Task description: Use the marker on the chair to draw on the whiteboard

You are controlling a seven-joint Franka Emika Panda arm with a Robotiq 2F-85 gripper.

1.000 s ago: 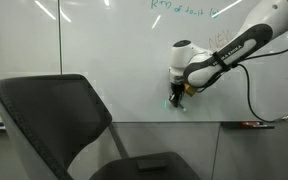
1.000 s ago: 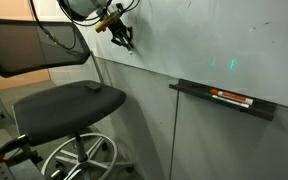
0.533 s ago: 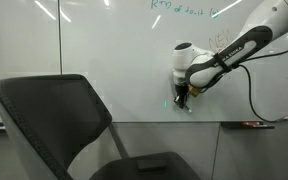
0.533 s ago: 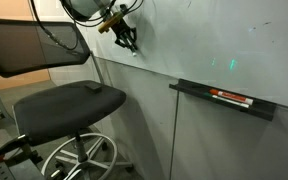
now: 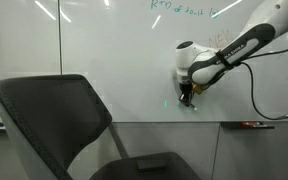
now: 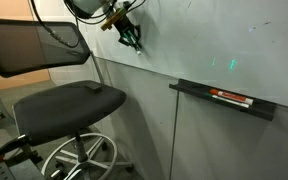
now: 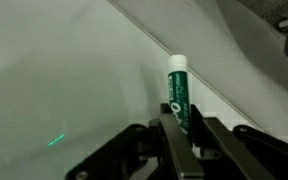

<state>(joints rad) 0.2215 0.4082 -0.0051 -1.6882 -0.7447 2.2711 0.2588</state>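
Note:
My gripper is shut on the marker, a green pen with a white end, and holds it just off the whiteboard. In the wrist view the marker stands between the two black fingers and points at the white board face. A short green mark shows on the board to the left. In an exterior view the gripper is high at the board, above and beyond the dark chair. The chair's backrest fills the near left.
A black ledge on the board holds red-and-white markers. Green writing runs along the board's top. A black cable hangs from the arm. The chair's chrome foot ring stands on the floor.
The gripper with the marker has moved a little to the right along the board, seen in both exterior views.

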